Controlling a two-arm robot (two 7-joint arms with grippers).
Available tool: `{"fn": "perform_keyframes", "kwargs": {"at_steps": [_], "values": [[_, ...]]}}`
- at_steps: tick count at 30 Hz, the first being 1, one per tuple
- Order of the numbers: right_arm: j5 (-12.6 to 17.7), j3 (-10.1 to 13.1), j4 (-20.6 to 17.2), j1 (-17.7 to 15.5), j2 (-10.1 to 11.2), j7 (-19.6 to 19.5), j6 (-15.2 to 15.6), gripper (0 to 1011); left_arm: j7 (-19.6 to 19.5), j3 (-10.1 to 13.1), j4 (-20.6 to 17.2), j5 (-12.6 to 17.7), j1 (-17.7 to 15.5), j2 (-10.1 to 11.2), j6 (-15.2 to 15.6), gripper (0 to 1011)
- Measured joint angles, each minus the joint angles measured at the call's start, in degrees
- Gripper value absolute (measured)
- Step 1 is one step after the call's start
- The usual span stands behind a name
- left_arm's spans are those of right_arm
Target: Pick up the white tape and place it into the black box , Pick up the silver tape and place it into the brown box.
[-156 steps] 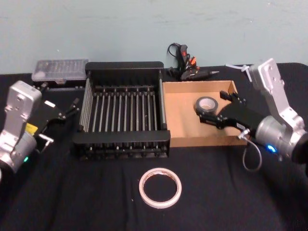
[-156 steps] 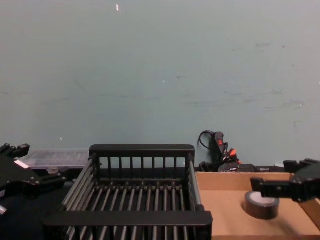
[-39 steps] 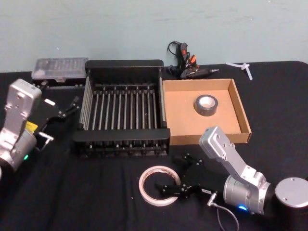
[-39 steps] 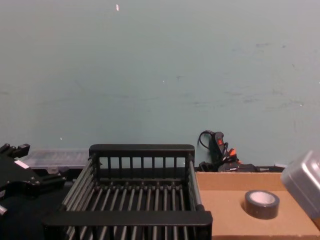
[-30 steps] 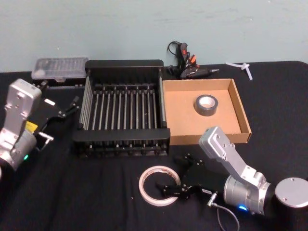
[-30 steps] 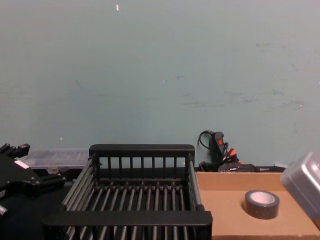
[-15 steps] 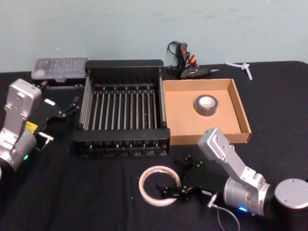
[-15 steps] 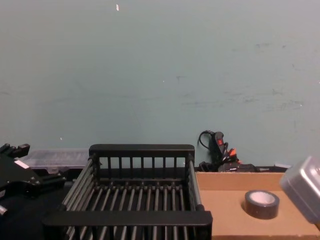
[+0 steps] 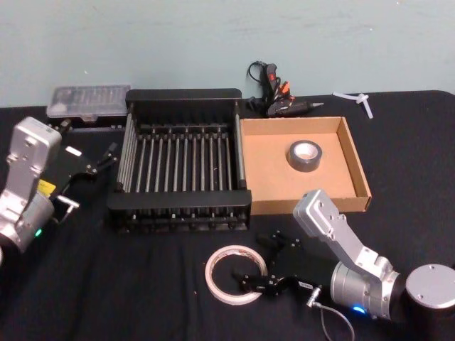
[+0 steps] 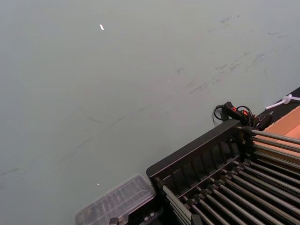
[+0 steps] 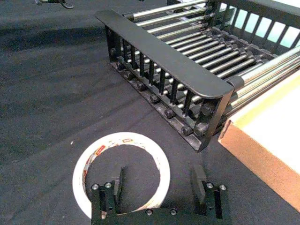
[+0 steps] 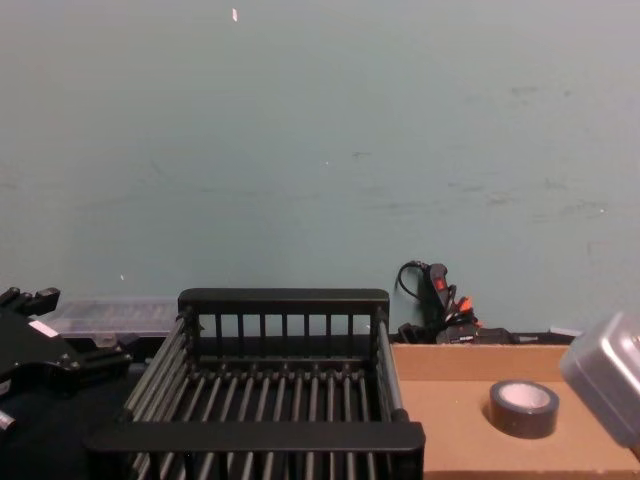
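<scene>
The white tape (image 9: 237, 275) lies flat on the black cloth in front of the black box (image 9: 181, 96); red print shows on its core (image 11: 101, 149). My right gripper (image 9: 264, 261) is open and low at the ring's right side. One finger (image 11: 117, 180) is inside the ring and the other finger (image 11: 199, 176) is outside it. The silver tape (image 9: 304, 155) sits in the brown box (image 9: 306, 206), also seen as a dark roll (image 12: 523, 408) from the chest. My left gripper (image 9: 99, 162) rests open, left of the black box.
A clear plastic case (image 9: 89, 103) lies behind the black box at the left. A glue gun with cable (image 9: 274, 96) and a white piece (image 9: 355, 99) lie at the back. The right wrist housing (image 12: 610, 385) rises over the brown box's right edge.
Five seconds ago my right gripper was open over the silver tape in the brown box; it has since come down to the white tape. Over the last second almost nothing has moved.
</scene>
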Motion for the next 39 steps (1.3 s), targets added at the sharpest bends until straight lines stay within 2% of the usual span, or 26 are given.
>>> {"fn": "perform_keyframes", "kwargs": {"at_steps": [5,6,9,12,13,14,19,21,24,25,33,39], "values": [[0.02,0.0,0.0,0.0,0.0,0.01,-0.01,860,0.0,0.0,0.0,0.0,0.0,0.0,0.0,1001],[0.02,0.0,0.0,0.0,0.0,0.02,-0.02,800,0.0,0.0,0.0,0.0,0.0,0.0,0.0,1001],[0.04,0.0,0.0,0.0,0.0,0.03,-0.03,746,0.0,0.0,0.0,0.0,0.0,0.0,0.0,1001],[0.05,0.0,0.0,0.0,0.0,0.04,-0.04,627,0.0,0.0,0.0,0.0,0.0,0.0,0.0,1001],[0.05,0.0,0.0,0.0,0.0,0.04,-0.04,627,0.0,0.0,0.0,0.0,0.0,0.0,0.0,1002],[0.05,0.0,0.0,0.0,0.0,0.05,-0.04,569,0.0,0.0,0.0,0.0,0.0,0.0,0.0,1001],[0.08,0.0,0.0,0.0,0.0,0.07,-0.04,424,0.0,0.0,0.0,0.0,0.0,0.0,0.0,1001],[0.08,0.0,0.0,0.0,0.0,0.07,-0.04,329,0.0,0.0,0.0,0.0,0.0,0.0,0.0,1001],[0.09,0.0,0.0,0.0,0.0,0.07,-0.04,269,0.0,0.0,0.0,0.0,0.0,0.0,0.0,1001],[0.1,0.0,0.0,0.0,0.0,0.07,-0.04,205,0.0,0.0,0.0,0.0,0.0,0.0,0.0,1001],[0.11,0.0,0.0,0.0,0.0,0.08,-0.04,95,0.0,0.0,0.0,0.0,0.0,0.0,0.0,1001],[0.25,0.07,0.0,0.0,-0.01,0.19,-0.07,91,0.0,0.0,0.0,0.0,0.0,0.0,0.0,1001]]}}
